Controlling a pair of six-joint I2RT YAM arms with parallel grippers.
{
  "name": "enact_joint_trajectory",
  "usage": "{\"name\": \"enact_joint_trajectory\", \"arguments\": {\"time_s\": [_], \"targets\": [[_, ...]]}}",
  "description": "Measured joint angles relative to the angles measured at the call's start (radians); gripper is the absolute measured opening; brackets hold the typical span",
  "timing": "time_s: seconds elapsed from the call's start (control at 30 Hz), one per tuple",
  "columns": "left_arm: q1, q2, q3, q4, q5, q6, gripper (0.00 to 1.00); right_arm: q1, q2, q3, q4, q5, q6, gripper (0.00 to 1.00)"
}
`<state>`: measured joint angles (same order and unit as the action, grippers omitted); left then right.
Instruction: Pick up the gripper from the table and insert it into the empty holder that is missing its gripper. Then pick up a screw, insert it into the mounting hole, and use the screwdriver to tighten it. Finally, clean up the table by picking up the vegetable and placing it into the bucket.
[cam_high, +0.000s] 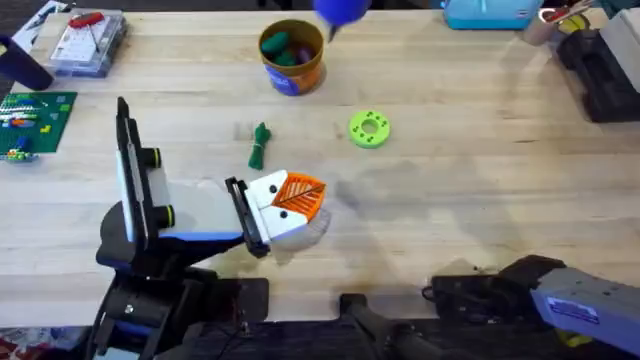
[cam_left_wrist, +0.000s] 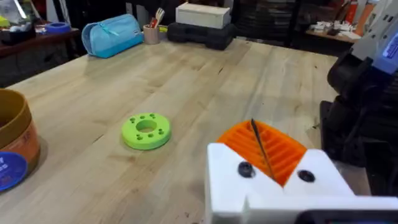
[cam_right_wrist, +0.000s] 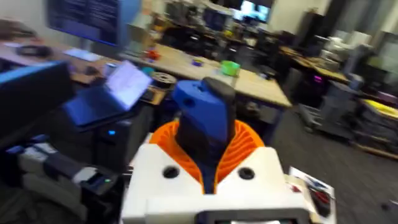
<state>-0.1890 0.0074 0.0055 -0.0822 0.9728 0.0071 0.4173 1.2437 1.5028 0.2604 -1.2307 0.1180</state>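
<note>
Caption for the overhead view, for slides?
Vegetable lies on the table, outside the bucket, lime disc nearby.

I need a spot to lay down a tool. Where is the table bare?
Bare table lies right of the lime-green disc. It is crowded around the vegetable, the bucket and the left gripper.

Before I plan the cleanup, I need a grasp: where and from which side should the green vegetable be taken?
Grip the vegetable at its middle, coming straight down from above. It lies flat on the table, slender, its length running roughly away from the arm bases, so closing across its narrow width should probably work best. Nothing touches it.
</note>
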Motion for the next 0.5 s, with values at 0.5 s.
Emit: {"name": "enact_joint_trajectory", "arguments": {"time_s": [0.5], "targets": [[0.0,0.0,0.0,0.0,0.0,0.0,0.009,0.073,0.061,0.0,0.008,-0.02,-0.007,0.046]]}}
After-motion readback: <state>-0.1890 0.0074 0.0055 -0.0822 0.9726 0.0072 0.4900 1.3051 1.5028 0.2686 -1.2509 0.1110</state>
